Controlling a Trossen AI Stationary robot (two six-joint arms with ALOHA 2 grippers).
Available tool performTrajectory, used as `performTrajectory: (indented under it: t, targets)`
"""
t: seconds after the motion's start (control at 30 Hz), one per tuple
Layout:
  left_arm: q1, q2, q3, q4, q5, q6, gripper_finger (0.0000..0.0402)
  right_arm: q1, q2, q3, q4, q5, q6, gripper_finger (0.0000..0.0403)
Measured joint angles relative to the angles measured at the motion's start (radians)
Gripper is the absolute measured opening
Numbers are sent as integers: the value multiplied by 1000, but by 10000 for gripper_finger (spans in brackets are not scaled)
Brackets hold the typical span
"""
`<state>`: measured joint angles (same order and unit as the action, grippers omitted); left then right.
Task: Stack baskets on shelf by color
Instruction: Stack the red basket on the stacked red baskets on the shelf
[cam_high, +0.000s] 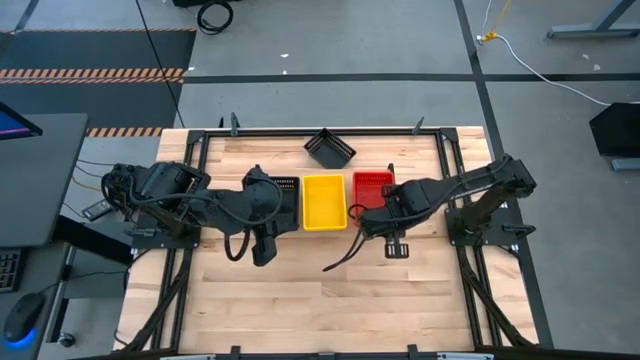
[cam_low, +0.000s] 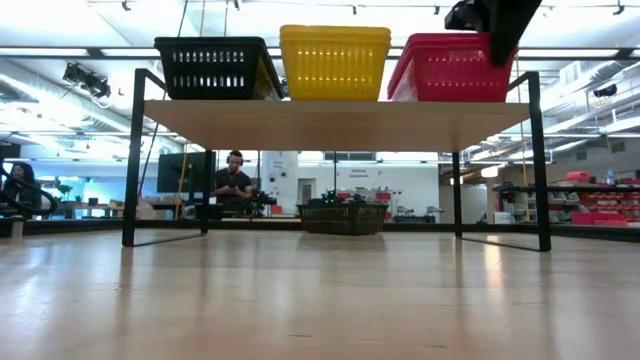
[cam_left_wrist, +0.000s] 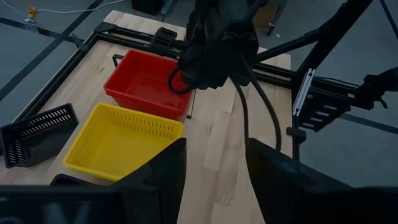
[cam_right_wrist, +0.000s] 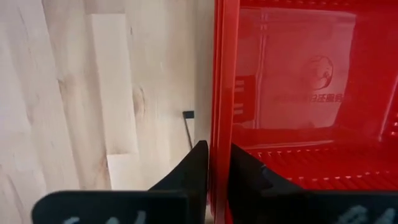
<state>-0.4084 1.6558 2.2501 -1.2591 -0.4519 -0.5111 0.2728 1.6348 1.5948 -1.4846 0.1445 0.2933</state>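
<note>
While the right pincer pinches the red basket's rim, three colours line the shelf.
Left pincer hovers released beside the yellow basket; one black basket lies apart on the desk.

Two dark fingers of left gripper at frame bottom, standing apart with bare wooden tabletop between them, holding nothing. Beyond: yellow slotted plastic basket just beside red slotted plastic basket, with a black mesh basket turned at an angle, apart from the yellow one. Right arm's dark wrist and cables at the red basket's near edge, fingers hidden.
</note>
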Motion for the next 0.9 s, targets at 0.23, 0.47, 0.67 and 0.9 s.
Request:
performTrajectory:
  t: [0.23, 0.47, 0.67, 0.9]
  targets:
    - [0, 0, 0, -3, 0, 0, 172, 24, 0, 0, 1, -7, 2, 46]
    - [0, 0, 0, -2, 0, 0, 172, 30, 0, 0, 2, -6, 26, 46]
    - [0, 0, 0, -2, 0, 0, 172, 30, 0, 0, 2, -5, 38, 48]
    - [7, 0, 0, -2, 0, 0, 172, 39, -33, 48, 17, 41, 100, 60]
